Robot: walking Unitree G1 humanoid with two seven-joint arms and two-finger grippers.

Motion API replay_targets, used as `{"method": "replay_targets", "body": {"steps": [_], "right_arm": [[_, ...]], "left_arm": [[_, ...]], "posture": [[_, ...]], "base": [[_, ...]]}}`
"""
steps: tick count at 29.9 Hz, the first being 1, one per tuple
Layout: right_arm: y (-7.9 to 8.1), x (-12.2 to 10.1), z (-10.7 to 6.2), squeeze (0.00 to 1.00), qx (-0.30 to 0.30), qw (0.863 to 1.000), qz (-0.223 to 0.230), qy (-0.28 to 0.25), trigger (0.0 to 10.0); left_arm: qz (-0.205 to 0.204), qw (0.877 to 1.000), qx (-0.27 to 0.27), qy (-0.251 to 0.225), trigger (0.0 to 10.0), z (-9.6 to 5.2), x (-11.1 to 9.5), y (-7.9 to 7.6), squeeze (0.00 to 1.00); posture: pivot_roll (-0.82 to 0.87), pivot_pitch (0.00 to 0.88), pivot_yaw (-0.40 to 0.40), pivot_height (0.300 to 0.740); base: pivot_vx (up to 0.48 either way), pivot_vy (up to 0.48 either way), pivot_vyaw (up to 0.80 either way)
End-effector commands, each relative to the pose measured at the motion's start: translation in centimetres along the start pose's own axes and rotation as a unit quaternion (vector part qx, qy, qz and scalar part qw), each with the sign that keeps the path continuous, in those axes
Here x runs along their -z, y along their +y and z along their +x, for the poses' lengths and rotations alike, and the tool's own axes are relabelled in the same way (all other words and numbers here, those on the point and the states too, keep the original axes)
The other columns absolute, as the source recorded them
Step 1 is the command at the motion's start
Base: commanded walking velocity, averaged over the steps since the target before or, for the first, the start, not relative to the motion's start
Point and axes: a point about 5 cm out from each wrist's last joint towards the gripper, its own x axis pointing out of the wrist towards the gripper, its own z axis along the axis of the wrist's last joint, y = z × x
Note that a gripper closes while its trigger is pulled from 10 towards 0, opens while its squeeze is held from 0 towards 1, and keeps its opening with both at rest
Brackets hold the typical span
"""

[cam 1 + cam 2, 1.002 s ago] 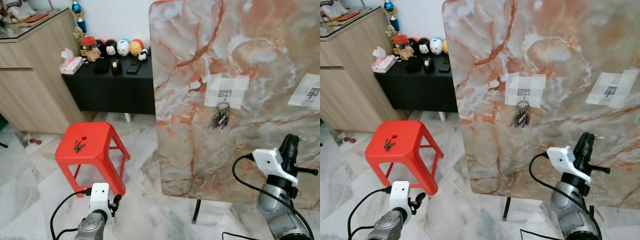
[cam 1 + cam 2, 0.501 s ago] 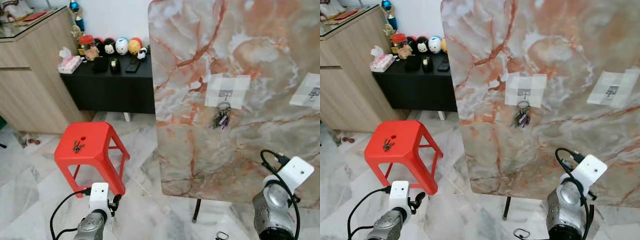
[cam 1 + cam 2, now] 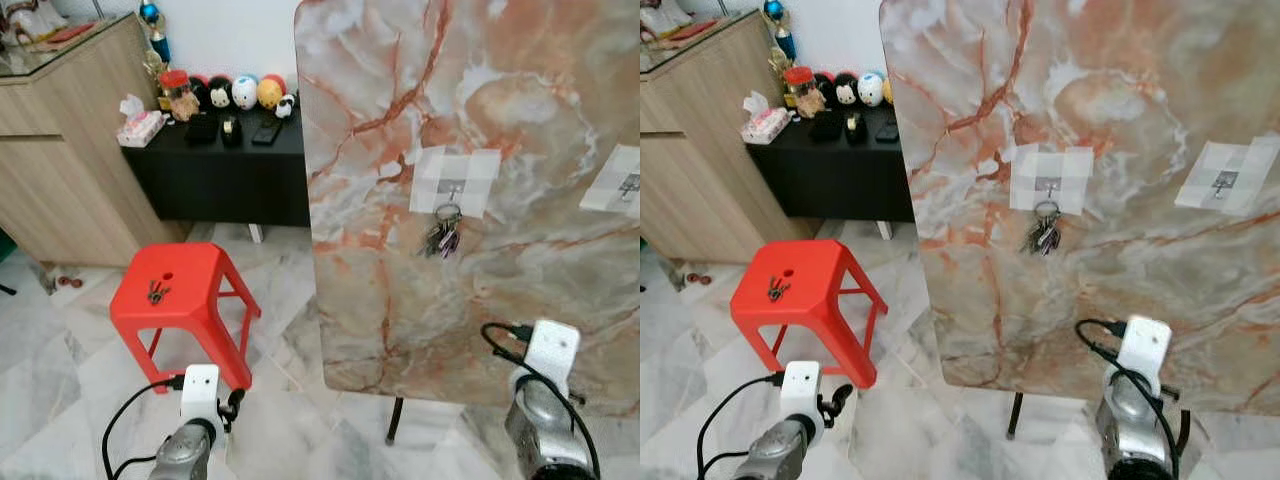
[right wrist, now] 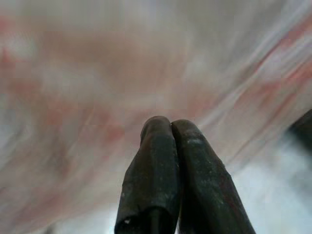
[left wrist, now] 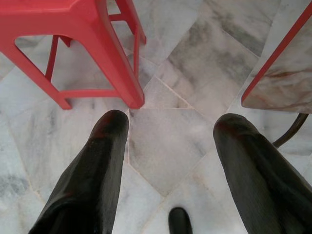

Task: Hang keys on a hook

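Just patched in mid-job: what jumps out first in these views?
A big marble-patterned panel stands upright on the right, and a bunch of keys hangs from the left of its two taped-on hooks; the other hook is bare. To the left stands a red stool with a small dark item on its seat. The right tool is shut in front of the panel, and the left tool hangs open over the floor.

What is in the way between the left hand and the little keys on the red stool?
Nothing visible is. The small dark keys lie uncovered on the red plastic stool. The open left hand hangs low, near the stool's legs. The right-side metal hook on the marble board is free too.
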Motion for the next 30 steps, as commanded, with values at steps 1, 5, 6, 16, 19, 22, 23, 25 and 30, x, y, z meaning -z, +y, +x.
{"method": "replay_targets", "body": {"steps": [1, 5, 6, 16, 19, 22, 23, 25, 30], "right_arm": [[-0.6, -1.4, 0.1, 0.0, 0.029, 0.998, -0.014, -0.049, 10.0], [-1.6, -4.4, -0.3, 0.0, 0.084, 0.981, -0.072, -0.159, 10.0], [-1.6, -4.9, -0.4, 0.0, 0.092, 0.976, -0.087, -0.178, 10.0], [-0.5, -9.0, -2.8, 0.0, 0.15, 0.889, -0.22, -0.373, 10.0], [-0.2, -9.1, -3.0, 0.0, 0.162, 0.879, -0.237, -0.381, 10.0], [0.0, -9.4, -2.9, 0.0, 0.172, 0.867, -0.259, -0.39, 10.0], [0.0, -9.4, -2.9, 0.0, 0.172, 0.867, -0.259, -0.39, 10.0], [0.0, -9.4, -2.9, 0.0, 0.173, 0.867, -0.258, -0.39, 10.0], [-0.4, -9.8, -2.5, 0.0, 0.197, 0.858, -0.274, -0.386, 10.0]], "left_arm": [[-0.001, 1.0, -0.006, 0.01, 10.0, -0.2, 0.5, 0.5, 0.0], [0.0, 1.0, -0.005, 0.01, 10.0, -0.2, 0.5, 0.4, 0.0], [0.0, 1.0, -0.005, 0.01, 10.0, -0.2, 0.5, 0.4, 0.0], [-0.002, 1.0, -0.004, 0.01, 10.0, -0.2, 0.6, 0.4, 0.0], [-0.003, 1.0, -0.004, 0.01, 10.0, -0.2, 0.6, 0.3, 0.0], [-0.005, 1.0, -0.003, 0.01, 10.0, -0.2, 0.6, 0.3, 0.0], [-0.005, 1.0, -0.003, 0.01, 10.0, -0.2, 0.6, 0.3, 0.0], [-0.005, 1.0, -0.003, 0.01, 10.0, -0.2, 0.6, 0.3, 0.0], [-0.008, 1.0, -0.002, 0.01, 10.0, -0.2, 0.6, 0.4, 0.0]], "posture": [[-0.02, 0.037, 0.061, 0.74], [-0.02, 0.036, 0.06, 0.74], [-0.02, 0.036, 0.06, 0.74], [-0.02, 0.037, 0.06, 0.74], [-0.02, 0.036, 0.061, 0.74], [-0.02, 0.038, 0.062, 0.74], [-0.02, 0.038, 0.062, 0.74], [-0.02, 0.038, 0.062, 0.74], [-0.02, 0.039, 0.064, 0.74]], "base": [[0.0, 0.0, 0.0], [0.0, 0.0, 0.0], [0.0, 0.0, 0.0], [0.0, 0.0, 0.0], [0.0, 0.0, 0.0], [0.0, 0.0, 0.0], [0.0, 0.0, 0.0], [0.0, 0.0, 0.0], [0.0, 0.0, 0.0]]}}
